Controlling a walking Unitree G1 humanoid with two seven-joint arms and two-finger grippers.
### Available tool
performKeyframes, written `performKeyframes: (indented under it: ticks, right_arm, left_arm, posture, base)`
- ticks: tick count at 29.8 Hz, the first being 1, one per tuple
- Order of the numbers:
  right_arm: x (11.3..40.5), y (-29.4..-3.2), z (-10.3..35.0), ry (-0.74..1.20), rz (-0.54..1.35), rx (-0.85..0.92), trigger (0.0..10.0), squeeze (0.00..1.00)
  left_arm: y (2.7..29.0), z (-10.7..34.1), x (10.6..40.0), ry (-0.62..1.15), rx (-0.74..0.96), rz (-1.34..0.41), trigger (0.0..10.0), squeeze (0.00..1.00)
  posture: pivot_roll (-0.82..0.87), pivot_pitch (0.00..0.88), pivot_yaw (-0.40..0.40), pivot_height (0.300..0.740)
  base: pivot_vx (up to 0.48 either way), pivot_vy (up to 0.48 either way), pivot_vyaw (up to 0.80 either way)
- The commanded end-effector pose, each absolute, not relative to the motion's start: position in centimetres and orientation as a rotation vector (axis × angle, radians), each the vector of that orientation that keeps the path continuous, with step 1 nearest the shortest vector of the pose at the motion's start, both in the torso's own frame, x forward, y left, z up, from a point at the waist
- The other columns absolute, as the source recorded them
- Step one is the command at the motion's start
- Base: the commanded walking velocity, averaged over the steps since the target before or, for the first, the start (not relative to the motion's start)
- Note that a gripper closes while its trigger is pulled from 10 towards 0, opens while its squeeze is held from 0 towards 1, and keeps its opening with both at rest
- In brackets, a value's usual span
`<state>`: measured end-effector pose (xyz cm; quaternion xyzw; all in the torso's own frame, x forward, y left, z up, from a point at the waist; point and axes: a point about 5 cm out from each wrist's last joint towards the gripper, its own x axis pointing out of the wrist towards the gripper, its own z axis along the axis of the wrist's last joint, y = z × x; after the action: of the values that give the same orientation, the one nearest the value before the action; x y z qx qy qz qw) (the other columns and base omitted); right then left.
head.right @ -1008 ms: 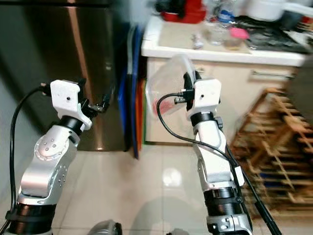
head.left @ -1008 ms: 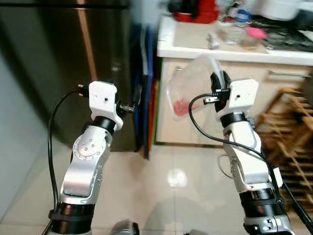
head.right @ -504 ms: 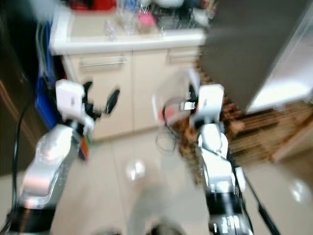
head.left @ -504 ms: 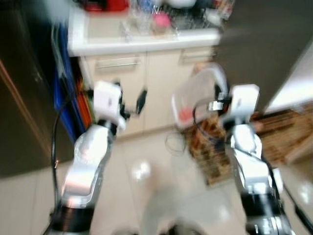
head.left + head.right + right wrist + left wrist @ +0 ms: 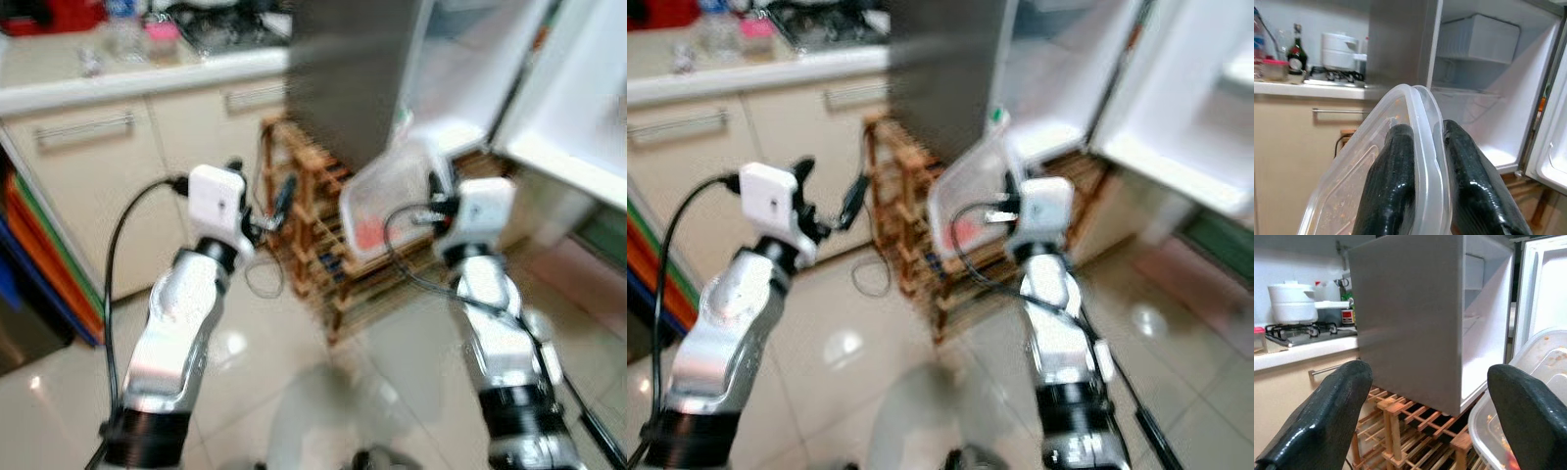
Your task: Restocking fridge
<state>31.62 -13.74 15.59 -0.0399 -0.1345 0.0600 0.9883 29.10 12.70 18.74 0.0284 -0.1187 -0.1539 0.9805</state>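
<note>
Head views, blurred: a clear plastic container (image 5: 387, 206) w/ reddish food residue is held up, tilted, by the right claw (image 5: 434, 191), pinched at its rim, in front of a small grey fridge (image 5: 353, 69) whose door (image 5: 578, 108) stands open to the right. The fridge sits on a wooden slatted rack (image 5: 323, 245) on the tiled floor (image 5: 294, 362). The left claw (image 5: 265, 201) is raised beside the rack, fingers spread, nothing held. To the left, cream cabinets (image 5: 88, 186) w/ bar handles are seen under a kitchen surface (image 5: 118, 78) carrying blurred items, incl. a gas hob (image 5: 220, 24). Orange & blue boards (image 5: 39, 264) lean at the far left. Left wrist view: two black fingers (image 5: 1322, 421) are spread wide apart, w/ the fridge (image 5: 1415, 328) between them, its white interior visible, the rack (image 5: 1410, 431) beneath it, & the container (image 5: 1518, 396) just beside one finger. A white pot (image 5: 1293, 301) is seen on the hob (image 5: 1308, 330). Right wrist view: both fingers (image 5: 1396, 186) are pressed on the container's rim (image 5: 1422, 147), one each side. Beyond it the open fridge (image 5: 1479, 88) is seen w/ a freezer box at the top, plus a dark bottle (image 5: 1297, 51) & a white pot (image 5: 1342, 49) on the surface.
</note>
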Motion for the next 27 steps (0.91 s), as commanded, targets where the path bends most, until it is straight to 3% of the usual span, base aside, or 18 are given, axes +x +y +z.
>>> performKeyframes:
  ticks: [1,27]
  right_arm:
    - [31.7,-14.3,16.3,-0.304,0.107,-0.099,0.0,0.00]
    - [30.1,-13.0,15.5,-0.302,0.174,-0.141,0.0,0.00]
  left_arm:
    - [12.6,18.9,29.3,-0.241,0.062,-0.292,10.0,0.00]
    - [13.1,17.4,30.5,-0.179,0.076,-0.179,10.0,0.00]
  posture:
    - [0.02,0.000,0.006,0.715]
    - [0.00,0.000,0.008,0.715]
  base:
    - [0.000,-0.428,0.00]
    - [0.249,-0.402,0.74]
